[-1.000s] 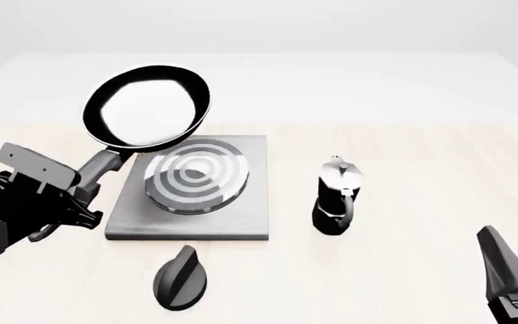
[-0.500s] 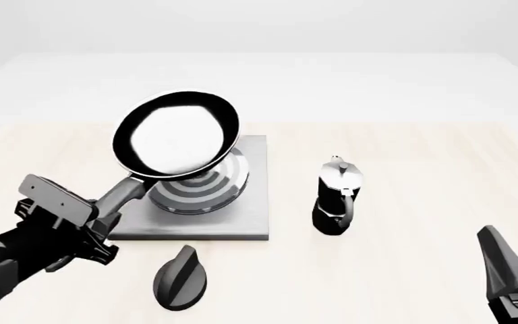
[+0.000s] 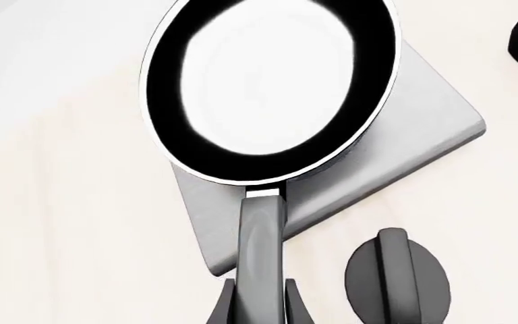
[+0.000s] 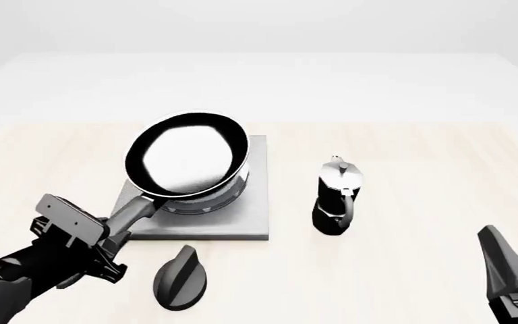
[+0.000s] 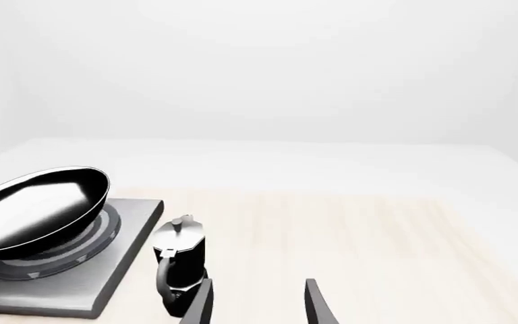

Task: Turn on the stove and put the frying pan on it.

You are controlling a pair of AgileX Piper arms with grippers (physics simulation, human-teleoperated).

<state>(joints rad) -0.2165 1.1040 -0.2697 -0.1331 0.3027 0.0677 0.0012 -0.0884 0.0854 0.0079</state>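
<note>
while left gripper (image 3: 257, 307) pinches round black frying pan (image 4: 187, 154) handle, pan hovers tilted over grey square stove (image 4: 254, 216); next level, lower. right gripper (image 5: 257, 304) jaws spread, idle.

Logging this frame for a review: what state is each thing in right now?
frying pan: tilted over the burner, handle gripped by the left gripper.
stove: flat on the table, burner mostly hidden by the pan.
knob: on the table near the stove, untouched.
moka pot: upright, lid shut.
left gripper: shut on the handle.
right gripper: open, empty.
</note>
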